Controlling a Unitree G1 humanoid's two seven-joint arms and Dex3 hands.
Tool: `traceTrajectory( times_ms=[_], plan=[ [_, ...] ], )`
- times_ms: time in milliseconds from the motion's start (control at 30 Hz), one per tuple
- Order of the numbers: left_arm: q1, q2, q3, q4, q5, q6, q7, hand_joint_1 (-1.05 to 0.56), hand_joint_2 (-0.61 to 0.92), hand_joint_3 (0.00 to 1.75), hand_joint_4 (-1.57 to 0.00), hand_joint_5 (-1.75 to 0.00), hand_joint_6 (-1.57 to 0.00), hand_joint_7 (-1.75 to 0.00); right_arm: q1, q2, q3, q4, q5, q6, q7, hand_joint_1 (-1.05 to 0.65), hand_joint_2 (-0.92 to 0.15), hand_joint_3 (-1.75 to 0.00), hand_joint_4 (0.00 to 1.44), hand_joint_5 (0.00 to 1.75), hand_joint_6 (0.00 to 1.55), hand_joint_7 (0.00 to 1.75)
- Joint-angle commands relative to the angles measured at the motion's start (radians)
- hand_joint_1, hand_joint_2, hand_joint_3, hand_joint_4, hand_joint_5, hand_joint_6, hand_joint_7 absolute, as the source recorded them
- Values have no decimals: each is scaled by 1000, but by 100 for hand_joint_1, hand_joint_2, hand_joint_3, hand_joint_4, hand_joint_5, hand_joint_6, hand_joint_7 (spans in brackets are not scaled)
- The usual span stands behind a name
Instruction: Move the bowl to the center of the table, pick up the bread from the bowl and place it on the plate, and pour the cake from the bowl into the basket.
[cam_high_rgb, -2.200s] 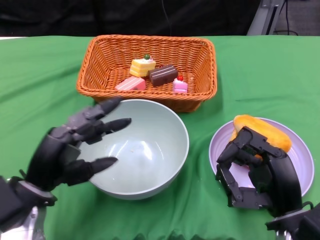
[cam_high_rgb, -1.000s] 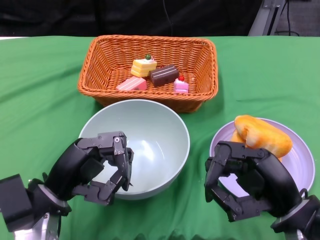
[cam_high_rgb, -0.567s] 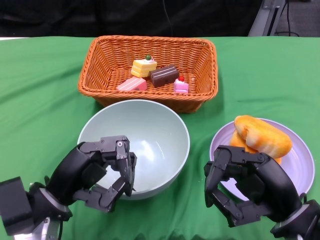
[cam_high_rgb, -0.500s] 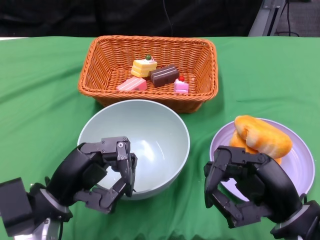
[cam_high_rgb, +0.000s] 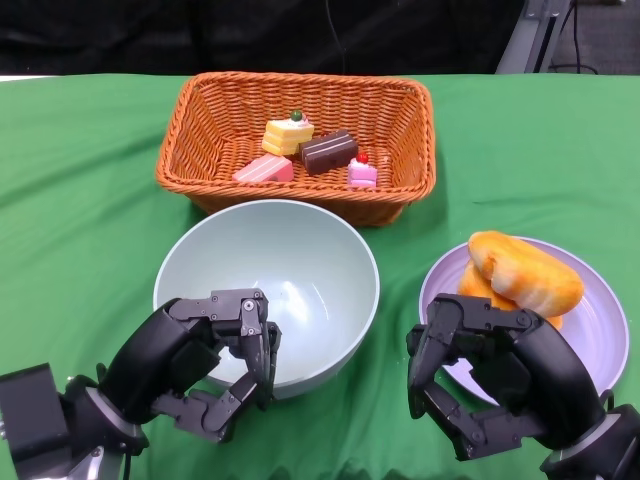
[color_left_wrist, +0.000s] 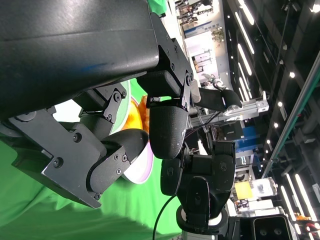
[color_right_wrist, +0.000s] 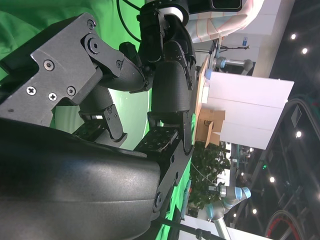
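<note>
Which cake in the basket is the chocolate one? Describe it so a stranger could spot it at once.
Start at the orange wicker basket at the far side of the green table, behind the pale green bowl. Four small cakes lie inside; the chocolate cake sits in the middle, between the yellow cake and the small pink cake. It is the only dark brown, bar-shaped piece.

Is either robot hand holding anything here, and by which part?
Nothing is held. The left robot hand and right robot hand are curled in on nothing.
</note>
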Motion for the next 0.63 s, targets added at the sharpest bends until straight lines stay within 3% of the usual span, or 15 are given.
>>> traceTrajectory(
  times_ms=[33,633],
  plan=[
    [3,8,6,-2,-4,-4,-9,-14,48,130,-80,-175,-71,-160,0,-3,-2,-2,10,0,-1,-7,-42,-121,82,165,74,137],
    [23,12,-1,-28,8,27,-5,-10,49,129,-78,-175,-72,-159,2,4,-2,1,6,-6,-4,-7,-42,-121,81,165,74,137]
  ],
)
